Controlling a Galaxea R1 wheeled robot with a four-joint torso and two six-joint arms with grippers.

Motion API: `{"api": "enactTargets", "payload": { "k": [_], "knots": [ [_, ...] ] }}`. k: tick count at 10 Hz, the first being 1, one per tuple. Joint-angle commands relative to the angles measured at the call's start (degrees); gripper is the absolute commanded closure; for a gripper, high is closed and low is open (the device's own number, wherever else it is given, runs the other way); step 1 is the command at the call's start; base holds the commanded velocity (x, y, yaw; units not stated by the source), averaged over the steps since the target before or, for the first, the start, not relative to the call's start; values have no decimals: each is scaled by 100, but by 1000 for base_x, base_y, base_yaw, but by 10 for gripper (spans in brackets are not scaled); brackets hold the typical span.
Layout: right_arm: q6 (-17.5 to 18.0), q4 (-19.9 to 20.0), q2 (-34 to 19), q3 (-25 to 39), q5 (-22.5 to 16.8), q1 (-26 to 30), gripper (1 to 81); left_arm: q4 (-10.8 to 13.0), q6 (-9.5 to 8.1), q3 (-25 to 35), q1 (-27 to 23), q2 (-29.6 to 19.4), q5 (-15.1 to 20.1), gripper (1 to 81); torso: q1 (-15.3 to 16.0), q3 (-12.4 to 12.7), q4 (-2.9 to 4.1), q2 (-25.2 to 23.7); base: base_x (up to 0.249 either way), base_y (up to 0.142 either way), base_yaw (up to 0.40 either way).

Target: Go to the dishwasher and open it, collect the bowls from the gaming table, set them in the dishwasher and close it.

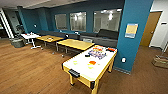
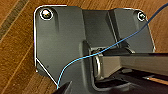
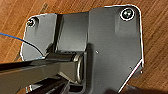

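The gaming table (image 1: 80,71), with a white top and light wooden legs, stands ahead and a little right of centre in the head view. Near its middle lies an orange-red bowl (image 1: 92,62), with a yellow-green bowl (image 1: 90,67) just in front of it. Another yellow-green bowl (image 1: 75,62) sits further left. Colourful game boxes (image 1: 97,52) are strewn over the far end. The dishwasher is out of view. Both wrist views look down past the robot's dark plate onto wooden floor (image 2: 15,50).
A teal pillar (image 1: 132,32) rises just right of the gaming table. Two plain yellow-wood tables (image 1: 75,44) and a small white table (image 1: 30,36) stand behind, before a dark bench (image 1: 107,33). A cardboard box (image 1: 160,61) lies far right. Open wood floor (image 1: 30,70) spreads left.
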Motion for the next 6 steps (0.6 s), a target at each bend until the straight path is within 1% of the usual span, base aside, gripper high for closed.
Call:
{"api": "enactTargets", "payload": {
  "k": [1,6],
  "knots": [
    [-19,-23,10,29,-295,284,10,-20,9,-6,-251,4,308,10,0,0,0,0,116,102,0],
    [-27,-23,19,29,-295,284,10,-28,9,-6,-260,-14,308,10,0,0,0,0,116,102,0]
  ]
}}
